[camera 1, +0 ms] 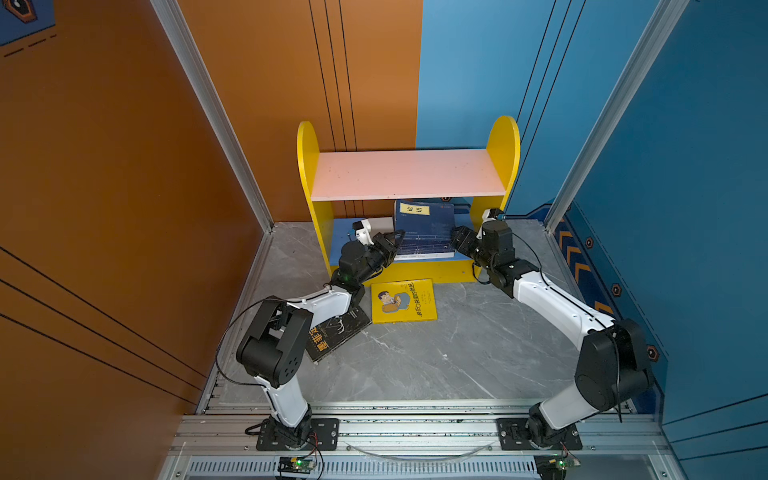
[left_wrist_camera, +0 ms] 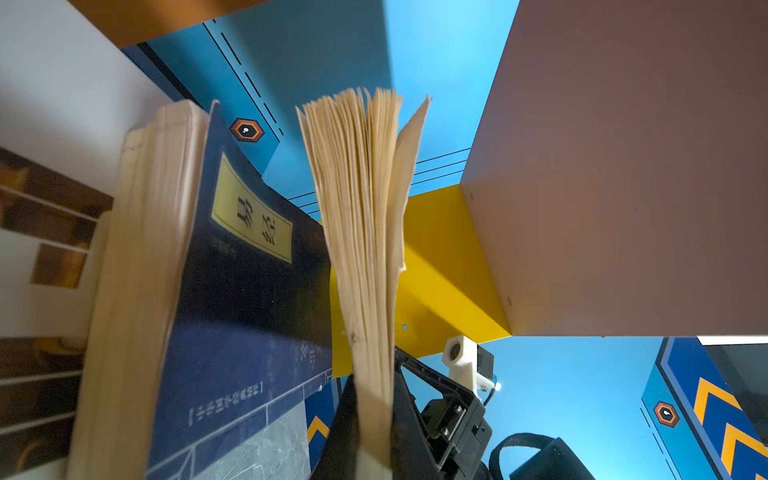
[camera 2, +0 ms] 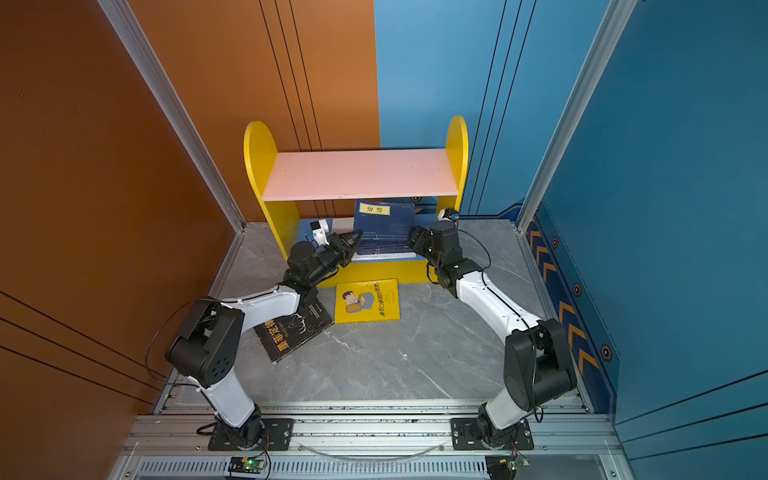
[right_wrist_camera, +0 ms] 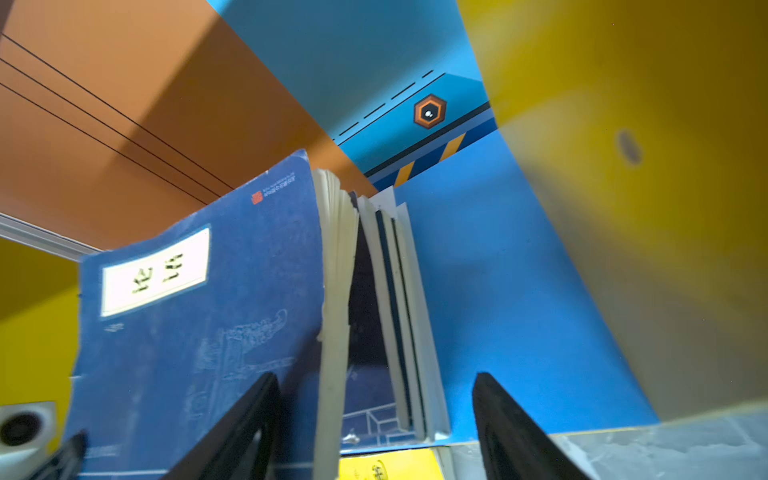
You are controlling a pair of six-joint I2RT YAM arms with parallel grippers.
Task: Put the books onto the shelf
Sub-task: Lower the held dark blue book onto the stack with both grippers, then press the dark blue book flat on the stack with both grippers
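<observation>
Black book: black book (camera 2: 291, 332) lies flat near the tabletop's (camera 1: 436, 365) left edge, partly under the left forearm; not yet shelved.
Yellow book: yellow book (camera 1: 403, 300) lies flat mid-tabletop, just before the shelf's yellow base front.
Left gripper: left gripper (camera 1: 395, 245) is clamped on the lower corner of a navy book (camera 1: 424, 232), by its page edge.
Navy book: lies roughly flat, cover up, on top of the stack on the blue lower board (camera 1: 345, 232), with its pages fanned apart beyond the grip.
Right gripper: right gripper (right_wrist_camera: 374, 415) has its jaws spread and holds nothing, close by the navy book's right side.
Shelved books: other books (right_wrist_camera: 399, 311) lie flat beneath it, a white book (left_wrist_camera: 41, 249) with brown blocks among them.
Shelf: shelf (camera 1: 307, 166) is at the far edge; its pink upper board (camera 1: 407, 174) is bare.
Risk, release: the book is held at one corner only. Let go now, it may slide forward over the board's front edge.
Risk, pages: the loose cover and leaves may crease if pushed against its neighbours.
Risk, right jaws: closing or swinging inward could shift the flat stack.
</observation>
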